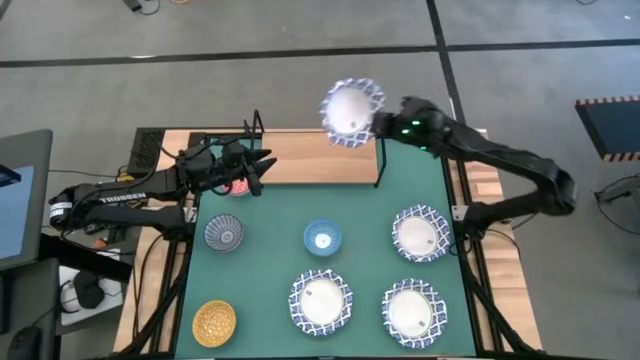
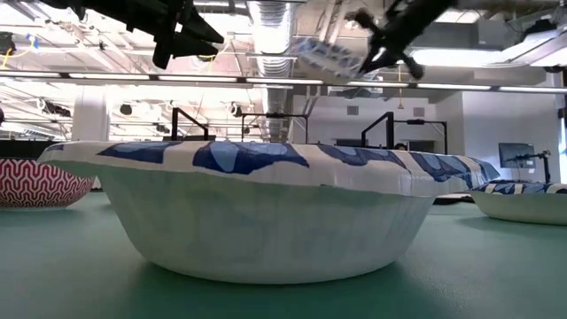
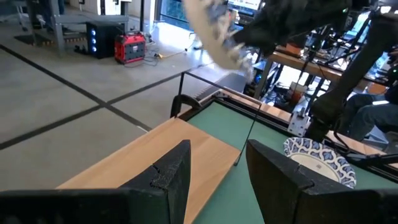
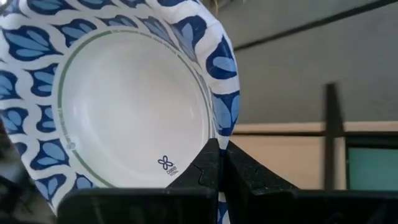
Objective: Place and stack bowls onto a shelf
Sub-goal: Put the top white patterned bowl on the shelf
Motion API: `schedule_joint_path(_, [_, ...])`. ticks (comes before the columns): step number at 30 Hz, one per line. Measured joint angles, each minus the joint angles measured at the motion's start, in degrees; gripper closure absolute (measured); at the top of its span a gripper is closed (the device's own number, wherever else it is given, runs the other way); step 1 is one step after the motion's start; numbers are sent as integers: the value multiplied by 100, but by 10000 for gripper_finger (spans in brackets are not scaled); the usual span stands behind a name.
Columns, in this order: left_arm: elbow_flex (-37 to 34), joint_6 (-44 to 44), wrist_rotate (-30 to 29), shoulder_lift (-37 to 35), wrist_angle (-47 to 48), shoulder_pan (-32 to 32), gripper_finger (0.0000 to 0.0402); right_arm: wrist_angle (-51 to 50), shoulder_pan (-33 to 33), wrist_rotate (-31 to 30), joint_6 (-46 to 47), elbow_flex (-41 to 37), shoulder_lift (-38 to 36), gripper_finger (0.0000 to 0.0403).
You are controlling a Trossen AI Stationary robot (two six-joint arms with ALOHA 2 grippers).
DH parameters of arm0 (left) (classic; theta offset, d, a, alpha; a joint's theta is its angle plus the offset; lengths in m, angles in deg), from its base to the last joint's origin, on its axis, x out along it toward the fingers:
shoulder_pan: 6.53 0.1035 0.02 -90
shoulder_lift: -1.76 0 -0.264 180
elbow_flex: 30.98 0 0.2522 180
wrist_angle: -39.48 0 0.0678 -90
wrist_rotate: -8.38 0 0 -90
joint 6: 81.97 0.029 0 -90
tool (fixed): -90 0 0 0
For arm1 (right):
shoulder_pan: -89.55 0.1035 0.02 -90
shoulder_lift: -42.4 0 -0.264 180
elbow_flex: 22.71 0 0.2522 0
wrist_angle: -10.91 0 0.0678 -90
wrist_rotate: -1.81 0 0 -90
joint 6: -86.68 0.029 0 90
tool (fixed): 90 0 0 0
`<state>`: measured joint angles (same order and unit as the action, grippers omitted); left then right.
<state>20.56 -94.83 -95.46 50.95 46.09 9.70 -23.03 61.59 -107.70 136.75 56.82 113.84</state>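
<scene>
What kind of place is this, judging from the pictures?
Probably a robotics lab or workshop hall. The low view shows exposed ceiling ducts and further black frames behind the table; the left wrist view shows a bare concrete floor and a red machine.

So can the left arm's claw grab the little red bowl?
Probably yes. The left claw is open and points sideways high above the table, its fingers just past the red bowl, with nothing between them. The right claw is away over the shelf, holding a white bowl.
</scene>
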Motion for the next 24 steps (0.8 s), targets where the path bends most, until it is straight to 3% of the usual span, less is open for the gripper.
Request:
schedule_joint_path(7, [0, -10, 98, 0, 264, -1, 262, -458, 398, -49, -509, 856, 1350, 374])
schedule_joint_path(12, [0, -66, 103, 2, 457, -4, 262, -1493, 604, -566, -837, 1521, 2139, 374])
schedule_joint_path(19, [0, -140, 268, 0, 534, -4, 262, -2597, 704, -1109, -1438, 2228, 3017, 374])
schedule_joint_path(24, [0, -142, 271, 0, 534, -4, 262, -2799, 696, -1217, -1848, 2487, 3460, 368])
